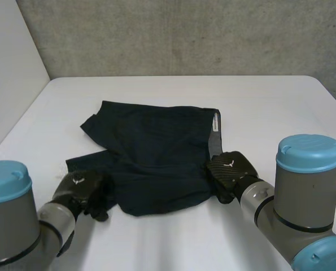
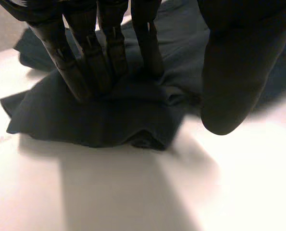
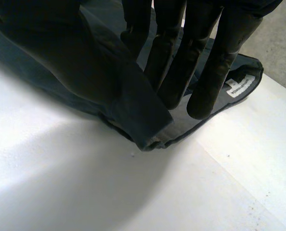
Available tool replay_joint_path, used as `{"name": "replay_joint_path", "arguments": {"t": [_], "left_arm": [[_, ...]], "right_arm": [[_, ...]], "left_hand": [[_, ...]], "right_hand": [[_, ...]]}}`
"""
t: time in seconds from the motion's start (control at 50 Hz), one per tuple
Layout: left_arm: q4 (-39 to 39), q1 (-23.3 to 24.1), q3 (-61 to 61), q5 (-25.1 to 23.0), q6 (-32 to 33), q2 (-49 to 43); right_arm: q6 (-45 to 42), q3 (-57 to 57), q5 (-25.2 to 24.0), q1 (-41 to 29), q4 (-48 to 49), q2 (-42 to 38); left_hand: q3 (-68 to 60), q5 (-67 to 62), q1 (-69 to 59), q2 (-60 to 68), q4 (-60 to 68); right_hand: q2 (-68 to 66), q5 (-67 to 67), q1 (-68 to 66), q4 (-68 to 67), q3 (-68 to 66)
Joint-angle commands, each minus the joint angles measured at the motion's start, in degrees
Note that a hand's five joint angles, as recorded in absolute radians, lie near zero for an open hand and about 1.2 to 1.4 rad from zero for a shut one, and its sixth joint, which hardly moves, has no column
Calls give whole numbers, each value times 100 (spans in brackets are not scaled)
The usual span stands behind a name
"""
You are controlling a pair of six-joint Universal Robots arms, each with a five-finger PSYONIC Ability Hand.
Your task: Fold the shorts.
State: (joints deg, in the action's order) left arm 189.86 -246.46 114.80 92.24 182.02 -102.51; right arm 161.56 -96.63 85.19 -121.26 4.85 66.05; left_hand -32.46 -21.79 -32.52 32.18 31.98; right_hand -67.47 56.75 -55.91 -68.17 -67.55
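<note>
Head view: shorts (image 1: 156,152) lie crosswise, waistband (image 1: 216,134) rightward.

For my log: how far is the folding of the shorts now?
Done: no fold yet; the shorts lie spread, both legs showing. In hand: the left hand presses a leg hem, and the right hand pinches the waistband corner. Left: every fold.
</note>
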Motion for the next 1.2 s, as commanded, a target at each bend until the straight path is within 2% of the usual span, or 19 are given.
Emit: {"name": "replay_joint_path", "arguments": {"t": [0.02,0.2,0.4,0.42,0.46,0.52,0.58,0.66,0.76,0.84,0.92,1.02,1.08,1.12,1.2], "left_arm": [[227,-51,-528,470,61,-524],[218,-51,-1064,514,96,-1059],[209,-68,-1214,514,386,-1262],[218,-68,-1223,514,413,-1271],[244,-86,-1249,496,448,-1324],[236,-95,-1249,470,448,-1306],[183,-95,-1232,435,474,-1184],[-246,-156,-1153,260,676,-280],[-1431,-524,-1135,-486,1053,818],[-2301,-806,-1126,-1005,1457,1250],[-2944,-930,-1082,-1165,1862,1374],[-3113,-1009,-915,-1156,2126,1366],[-3052,-1280,-810,-1182,2214,1348],[-2999,-1439,-748,-1200,2232,1287],[-2779,-1413,-634,-1209,2232,883]], "right_arm": [[-19,-58,-11,-29,25,4],[-168,-119,-11,-56,104,4],[-212,-119,-3,-56,157,-13],[-247,-119,6,-56,165,-22],[-291,-119,15,-56,174,-22],[-388,-111,15,-56,192,-31],[-493,-23,33,-21,139,-5],[-836,170,24,15,-45,197],[-1635,416,59,32,-686,882],[-2145,601,94,76,-1266,1173],[-2374,628,103,50,-1776,1331],[-2567,584,208,-3,-2348,1454],[-2726,496,270,-12,-2559,1393],[-2892,338,322,-12,-2595,1236],[-2963,320,366,-12,-2568,771]], "left_hand": [[-282,-349,-276,310,330],[-316,-382,-309,343,364],[-600,-667,-594,628,648],[-802,-868,-795,829,850],[-2160,-2227,-2154,2188,2208],[-4744,-4811,-4738,4772,4792],[-4754,-4821,-4748,4782,4802],[-4754,-4821,-4748,4782,4802],[-4754,-4821,-4748,4782,4802],[-4754,-4821,-4748,4782,4802],[-4754,-4821,-4748,4782,4802],[-4754,-4821,-4748,4782,4802],[-4754,-4821,-4748,4782,4802],[-4754,-4821,-4748,4782,4802],[-4754,-4821,-4748,4782,4802]], "right_hand": [[-1253,1325,-2409,-1183,-1245],[-1253,1325,-2409,-1183,-1245],[-1253,1325,-2409,-1183,-1245],[-1253,1325,-2409,-1183,-1245],[-1253,1325,-2409,-1183,-1245],[-1253,1325,-2409,-1183,-1245],[-1253,1325,-2409,-1183,-1245],[-1253,1325,-2409,-1183,-1245],[-1253,1325,-2409,-1183,-1245],[-1253,1325,-2409,-1183,-1245],[-1253,1325,-2409,-1183,-1245],[-1253,1325,-2409,-1183,-1245],[-1253,1325,-2409,-1183,-1245],[-1253,1325,-2409,-1183,-1245],[-1253,1325,-2409,-1183,-1245]]}}
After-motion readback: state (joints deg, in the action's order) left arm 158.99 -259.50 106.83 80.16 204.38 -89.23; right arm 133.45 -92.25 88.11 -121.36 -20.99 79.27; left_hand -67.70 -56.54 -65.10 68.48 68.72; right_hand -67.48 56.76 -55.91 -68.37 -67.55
